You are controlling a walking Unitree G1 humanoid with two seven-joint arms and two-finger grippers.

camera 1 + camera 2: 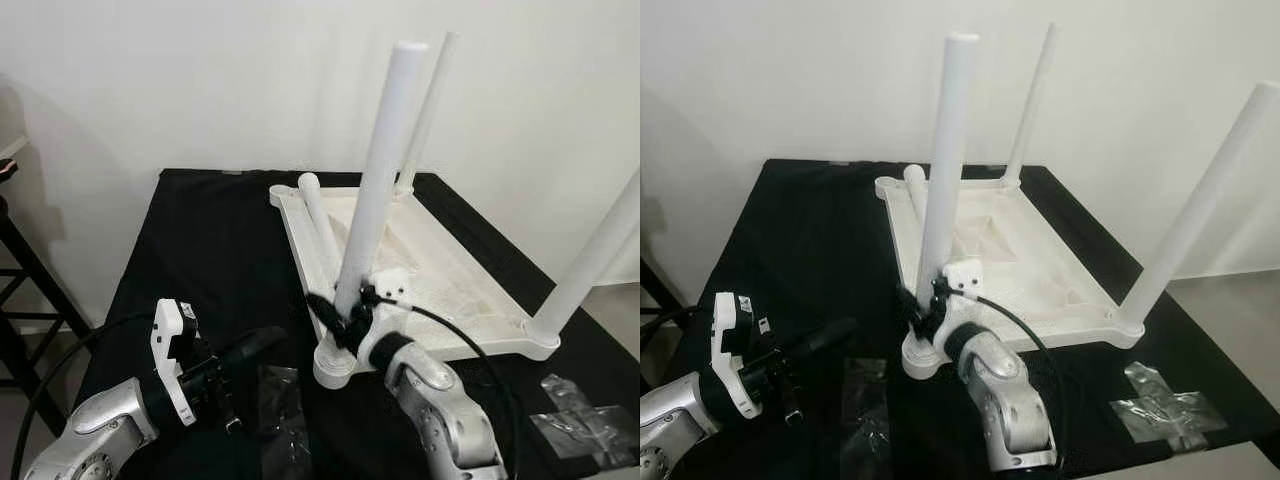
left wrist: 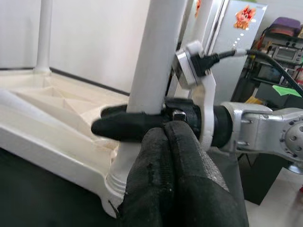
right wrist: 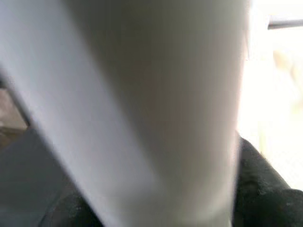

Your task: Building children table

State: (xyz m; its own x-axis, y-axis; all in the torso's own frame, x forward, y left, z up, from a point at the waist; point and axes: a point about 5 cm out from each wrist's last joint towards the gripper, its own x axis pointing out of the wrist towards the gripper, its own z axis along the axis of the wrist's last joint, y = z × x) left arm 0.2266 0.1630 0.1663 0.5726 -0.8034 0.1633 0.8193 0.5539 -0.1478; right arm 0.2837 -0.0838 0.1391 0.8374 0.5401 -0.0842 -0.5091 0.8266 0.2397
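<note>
Near-corner leg [image 1: 375, 170] in socket of upturned tabletop [image 1: 440, 275], R gripper [image 1: 350, 312] clamped low on it; L gripper [image 2: 175, 156] pinched shut, idle; prob light, stiff, slick plastic—grip near base.

Upturned tabletop [image 1: 450, 280] lies on the bench [image 1: 210, 250] (loose leg [image 1: 318, 225] inside).

Matt white plastic tabletop [image 1: 440, 280], black cloth [image 1: 210, 250]
</note>
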